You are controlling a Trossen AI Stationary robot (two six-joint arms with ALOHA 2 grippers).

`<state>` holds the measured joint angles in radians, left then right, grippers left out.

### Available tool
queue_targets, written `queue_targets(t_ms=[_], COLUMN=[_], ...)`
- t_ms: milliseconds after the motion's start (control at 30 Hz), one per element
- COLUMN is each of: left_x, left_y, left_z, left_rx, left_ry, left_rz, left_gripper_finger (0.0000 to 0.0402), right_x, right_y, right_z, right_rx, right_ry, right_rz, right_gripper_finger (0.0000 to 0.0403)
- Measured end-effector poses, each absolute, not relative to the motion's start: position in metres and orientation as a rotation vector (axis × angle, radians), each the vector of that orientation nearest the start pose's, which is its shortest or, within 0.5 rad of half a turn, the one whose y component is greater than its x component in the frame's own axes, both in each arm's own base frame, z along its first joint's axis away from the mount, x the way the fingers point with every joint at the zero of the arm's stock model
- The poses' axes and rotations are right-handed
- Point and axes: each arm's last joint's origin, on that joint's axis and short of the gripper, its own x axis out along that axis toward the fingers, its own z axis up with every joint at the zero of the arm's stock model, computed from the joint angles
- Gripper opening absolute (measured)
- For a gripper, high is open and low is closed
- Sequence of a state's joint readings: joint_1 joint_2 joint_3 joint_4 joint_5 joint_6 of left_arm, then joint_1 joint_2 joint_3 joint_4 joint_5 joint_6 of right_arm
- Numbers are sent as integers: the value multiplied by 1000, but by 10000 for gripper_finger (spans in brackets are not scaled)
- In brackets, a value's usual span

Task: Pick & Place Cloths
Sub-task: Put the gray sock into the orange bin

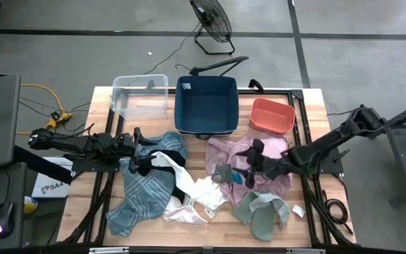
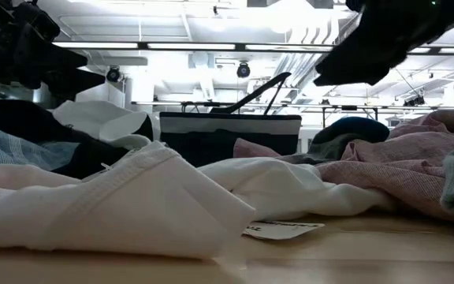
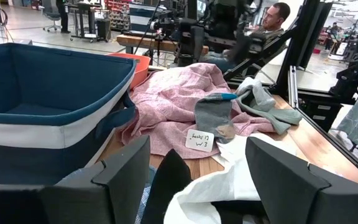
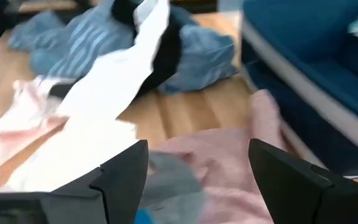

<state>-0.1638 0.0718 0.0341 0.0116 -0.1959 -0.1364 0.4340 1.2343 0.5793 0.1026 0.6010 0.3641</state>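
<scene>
- Left gripper (image 1: 141,156), fingers apart and empty, hovers at left centre of the high view over the teal plaid cloth (image 1: 141,190) and white cloth (image 1: 189,194).
- Right gripper (image 1: 256,166), fingers apart, hangs above the pink cloth (image 1: 224,149) at centre right.
- No cloth is gripped; a descent and pinch seems next, then the blue bin (image 1: 206,106).

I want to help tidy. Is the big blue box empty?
Empty. The high view shows only bare bottom inside the blue box; the cloths lie on the table.
</scene>
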Motion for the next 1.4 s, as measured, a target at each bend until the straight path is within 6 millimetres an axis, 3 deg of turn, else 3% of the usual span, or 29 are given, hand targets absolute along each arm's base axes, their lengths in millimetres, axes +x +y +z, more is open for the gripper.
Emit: queue_targets(t_ms=[400,733,1000,1133,1400], left_x=[99,99,99,99,99], left_y=[-11,-11,-11,-11,-11], left_z=[171,171,171,171,171], left_rx=[-132,-132,-132,-132,-132], left_ry=[23,24,24,23,24], left_rz=[34,33,33,34,33], left_gripper_finger=[257,257,257,257,257], right_x=[225,234,234,233,231], right_y=[120,121,120,119,118], right_z=[184,152,145,144,141], right_rx=[150,92,51,31,12], right_ry=[496,579,579,594,629], right_rz=[-197,-275,-333,-347,-345], right_gripper_finger=[270,270,267,228,85])
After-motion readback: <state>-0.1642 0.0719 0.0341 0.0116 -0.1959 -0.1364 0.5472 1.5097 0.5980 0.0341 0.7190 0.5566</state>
